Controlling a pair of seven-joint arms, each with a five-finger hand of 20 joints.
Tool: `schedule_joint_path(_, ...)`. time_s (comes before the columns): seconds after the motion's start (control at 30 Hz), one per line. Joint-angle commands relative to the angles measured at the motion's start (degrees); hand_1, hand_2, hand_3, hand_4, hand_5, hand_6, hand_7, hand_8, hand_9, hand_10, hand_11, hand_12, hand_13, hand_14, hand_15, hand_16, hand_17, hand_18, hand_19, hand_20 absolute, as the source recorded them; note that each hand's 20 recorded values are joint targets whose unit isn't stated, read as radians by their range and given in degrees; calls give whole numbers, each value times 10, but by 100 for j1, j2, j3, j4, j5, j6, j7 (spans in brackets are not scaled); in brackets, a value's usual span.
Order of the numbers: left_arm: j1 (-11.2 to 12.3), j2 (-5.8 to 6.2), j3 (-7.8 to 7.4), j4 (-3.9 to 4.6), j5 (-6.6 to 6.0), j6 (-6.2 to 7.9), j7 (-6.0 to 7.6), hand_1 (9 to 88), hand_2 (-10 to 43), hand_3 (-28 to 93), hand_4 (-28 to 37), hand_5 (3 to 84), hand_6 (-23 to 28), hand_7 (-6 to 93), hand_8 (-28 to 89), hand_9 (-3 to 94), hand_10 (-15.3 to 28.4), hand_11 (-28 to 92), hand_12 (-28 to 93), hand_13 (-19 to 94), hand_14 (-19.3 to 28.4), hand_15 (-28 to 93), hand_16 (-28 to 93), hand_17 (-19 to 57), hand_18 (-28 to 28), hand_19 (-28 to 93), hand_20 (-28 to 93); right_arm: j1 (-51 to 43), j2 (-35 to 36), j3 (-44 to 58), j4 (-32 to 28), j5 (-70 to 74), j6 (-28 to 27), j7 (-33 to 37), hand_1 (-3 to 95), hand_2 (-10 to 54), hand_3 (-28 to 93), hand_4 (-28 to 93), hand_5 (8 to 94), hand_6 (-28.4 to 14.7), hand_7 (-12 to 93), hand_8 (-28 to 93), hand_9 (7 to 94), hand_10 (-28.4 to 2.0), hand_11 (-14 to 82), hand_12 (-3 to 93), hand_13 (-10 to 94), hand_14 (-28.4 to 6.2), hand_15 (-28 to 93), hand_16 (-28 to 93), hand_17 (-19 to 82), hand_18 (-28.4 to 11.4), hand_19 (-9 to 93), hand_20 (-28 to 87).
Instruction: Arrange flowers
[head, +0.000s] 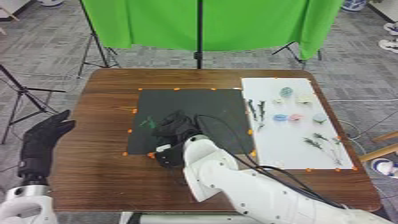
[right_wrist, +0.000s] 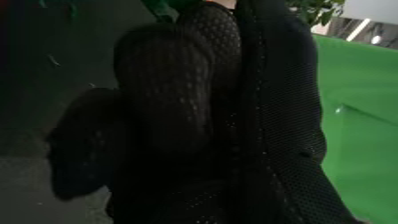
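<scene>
**Right arm over the table, left arm at its side**

My right arm (head: 258, 187) slants inward across the near edge of the table (head: 98, 185), putting my right hand (head: 180, 126) over its middle. I have my left arm (head: 29, 206) beside the table's left edge, the left hand (head: 44, 137) pointing forward, fingers (head: 59, 121) loosely extended.

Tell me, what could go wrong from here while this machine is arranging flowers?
The right robot hand is low over the dark mat, holding a bit of greenery, so it might crush that.

A dark cable loops beside that hand and could perhaps snag as the arm moves.

The green stems and flower heads lie loose on the white sheet, so a careless sweep might scatter them.
</scene>
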Motion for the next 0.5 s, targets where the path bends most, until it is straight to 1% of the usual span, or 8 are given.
schedule_joint_path(0.03,-2,-51,113,6,60,-143,-141,238,214,650,-283,484,60,99,-67,487,155,193,84,376,170,157,-25,93,123,160,167,-116,-193,0,242,-51,610,-15,944,-95,-278,448,770,-61,372,126,934,-114,155,372,937,-19,470,173,774,-54,713,386)
schedule_joint_path(0.17,-11,-56,126,2,70,-161,-197,238,210,651,-283,481,61,97,-66,485,155,194,85,376,170,157,-25,92,123,161,167,-142,-263,60,334,-61,702,-5,937,-90,-272,442,770,-61,360,119,935,-116,144,361,937,-23,452,165,769,-59,704,371)
schedule_joint_path(0.3,-5,-72,126,-8,101,-221,-256,238,204,651,-283,479,61,97,-65,484,155,194,86,375,172,159,-24,90,126,166,167,-181,-295,122,356,2,687,-14,931,-84,-270,444,768,-58,350,114,935,-115,131,357,937,-24,439,163,766,-62,701,361)
schedule_joint_path(0.5,10,-89,121,-18,143,-270,-329,238,155,652,-283,476,65,93,-64,481,155,195,88,377,175,164,-24,87,129,170,166,-241,-348,219,355,192,665,-83,907,-85,-267,455,763,-56,305,128,929,-114,112,349,937,-27,427,164,762,-64,705,338)
